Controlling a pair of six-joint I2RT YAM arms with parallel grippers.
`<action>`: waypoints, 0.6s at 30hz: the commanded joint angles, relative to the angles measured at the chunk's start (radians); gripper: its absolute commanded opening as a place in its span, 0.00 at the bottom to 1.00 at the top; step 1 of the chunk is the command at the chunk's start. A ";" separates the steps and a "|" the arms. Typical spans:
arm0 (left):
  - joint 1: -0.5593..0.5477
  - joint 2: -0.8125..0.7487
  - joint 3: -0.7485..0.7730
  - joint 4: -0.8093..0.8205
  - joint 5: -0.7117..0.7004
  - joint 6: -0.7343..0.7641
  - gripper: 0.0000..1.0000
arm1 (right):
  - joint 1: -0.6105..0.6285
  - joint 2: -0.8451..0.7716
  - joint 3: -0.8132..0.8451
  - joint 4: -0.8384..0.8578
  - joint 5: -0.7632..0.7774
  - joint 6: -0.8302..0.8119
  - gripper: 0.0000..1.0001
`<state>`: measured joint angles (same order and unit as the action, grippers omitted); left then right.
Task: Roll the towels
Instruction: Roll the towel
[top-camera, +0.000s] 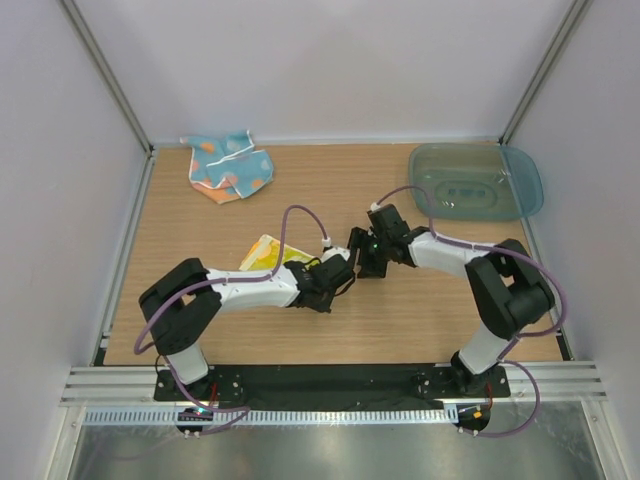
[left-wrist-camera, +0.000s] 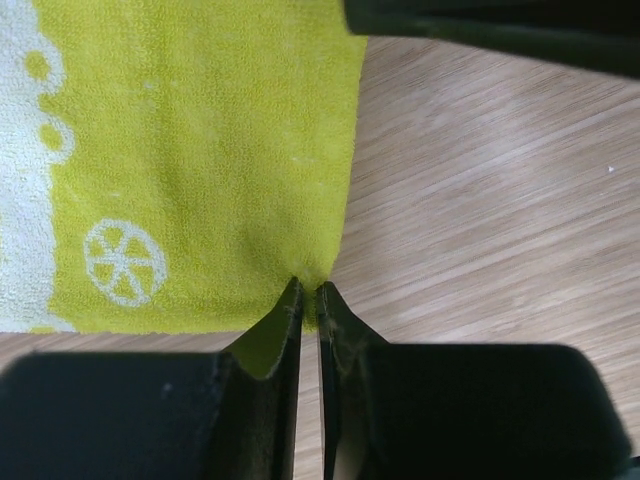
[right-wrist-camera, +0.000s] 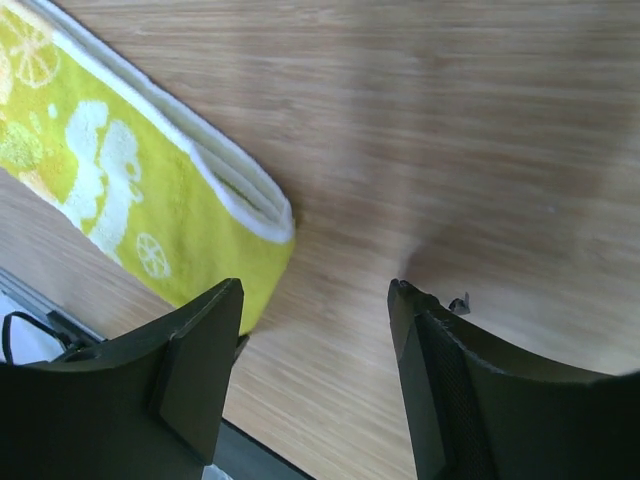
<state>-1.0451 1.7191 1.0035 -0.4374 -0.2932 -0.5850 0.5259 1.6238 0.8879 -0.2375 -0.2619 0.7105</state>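
The yellow towel (top-camera: 265, 252) lies folded in the middle of the table, partly under my left arm. In the left wrist view the yellow towel (left-wrist-camera: 200, 150) shows white print, and my left gripper (left-wrist-camera: 308, 290) is shut on its corner, the cloth puckering between the tips. Close beside it, my right gripper (top-camera: 365, 262) stands open. In the right wrist view the right gripper (right-wrist-camera: 315, 290) has only bare wood between its fingers, with the yellow towel's folded end (right-wrist-camera: 120, 190) just left of them. The light blue towel (top-camera: 230, 167) lies crumpled at the back left.
A translucent teal tray (top-camera: 475, 182) stands at the back right corner. White walls and metal posts enclose the wooden table (top-camera: 330, 190). A dark part of the right gripper (left-wrist-camera: 490, 25) crosses the top of the left wrist view.
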 joint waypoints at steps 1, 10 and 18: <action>0.005 -0.006 -0.029 0.040 0.048 0.002 0.09 | -0.001 0.085 0.049 0.128 -0.123 0.060 0.66; 0.031 -0.030 -0.068 0.078 0.074 -0.003 0.07 | -0.001 0.212 0.066 0.178 -0.132 0.066 0.48; 0.042 -0.042 -0.080 0.085 0.083 -0.006 0.02 | -0.001 0.219 0.080 0.107 -0.076 0.029 0.12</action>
<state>-1.0100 1.6855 0.9558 -0.3672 -0.2379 -0.5877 0.5232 1.8328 0.9451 -0.0639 -0.4007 0.7792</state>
